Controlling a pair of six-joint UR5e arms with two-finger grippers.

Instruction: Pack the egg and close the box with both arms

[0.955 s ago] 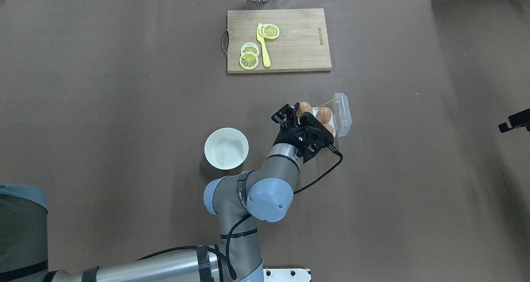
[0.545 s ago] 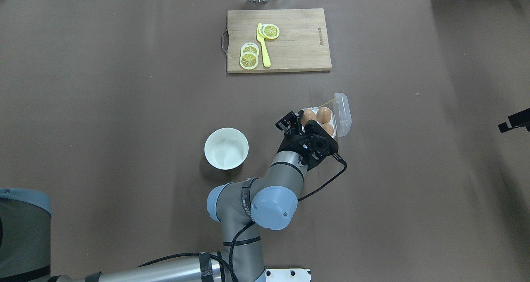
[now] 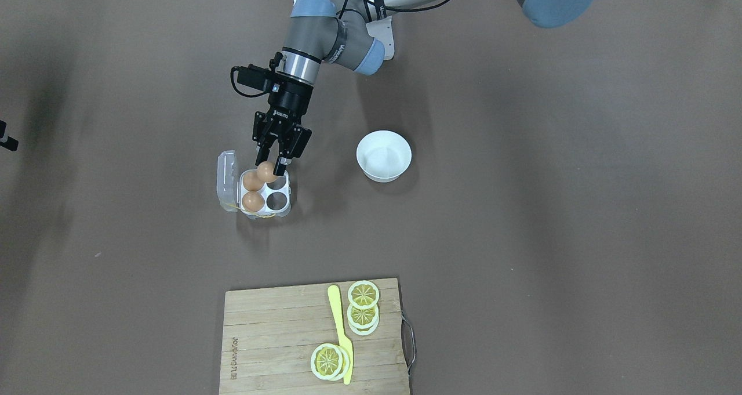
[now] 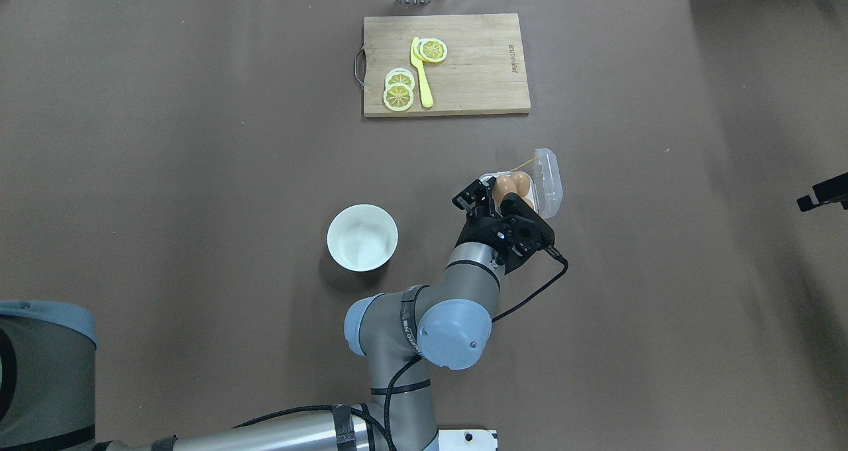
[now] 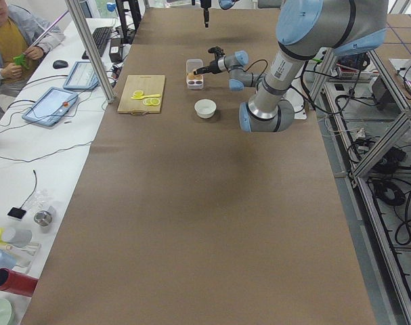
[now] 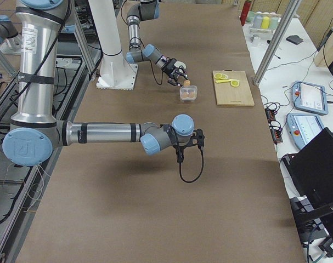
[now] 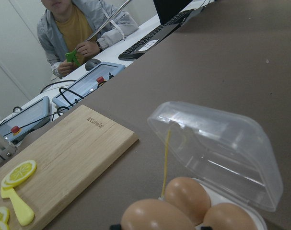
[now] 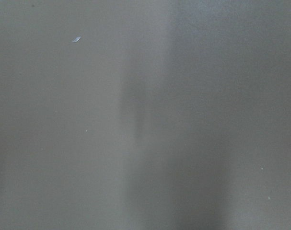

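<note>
A desk (image 4: 199, 173) covered w/ brown sheeting is shown. Side benches w/ a keyboard and tablets are seen beyond its operators' edge, where a seated person (image 7: 75, 28) in a yellow top is visible.

The box (image 3: 283, 209) is placed approx. mid-desk, slightly toward the R edge. Its clear lid (image 4: 549, 181) is swung open and stood up on the side facing the R edge. The two cells along the lid side are filled: one packed egg (image 3: 251, 181) toward the robot's edge and a second packed egg (image 3: 253, 200) toward the operators' edge. A bare cell (image 3: 278, 198) is seen at the box corner facing the operators' edge and L edge.

The egg (image 3: 266, 172) is clamped between the fingers of the L gripper (image 3: 271, 164), at the box corner facing the robot's edge and L edge. Whether it is seated in that cell or held just above it can't be told. The L arm (image 4: 450, 318) is brought in from the robot's edge.

The R gripper (image 4: 821, 194) is seen only in part, close to the R edge and well apart from the box. Only sheeting is shown by its wrist cam, so whether it is released or clenched can't be told.

A white bowl (image 4: 362, 237) is set near the box, on its L-edge side. A wooden cutting board (image 4: 477, 73) is laid by the operators' edge, w/ lemon slices (image 4: 398, 97) and a yellow knife (image 4: 424, 83) on it.
</note>
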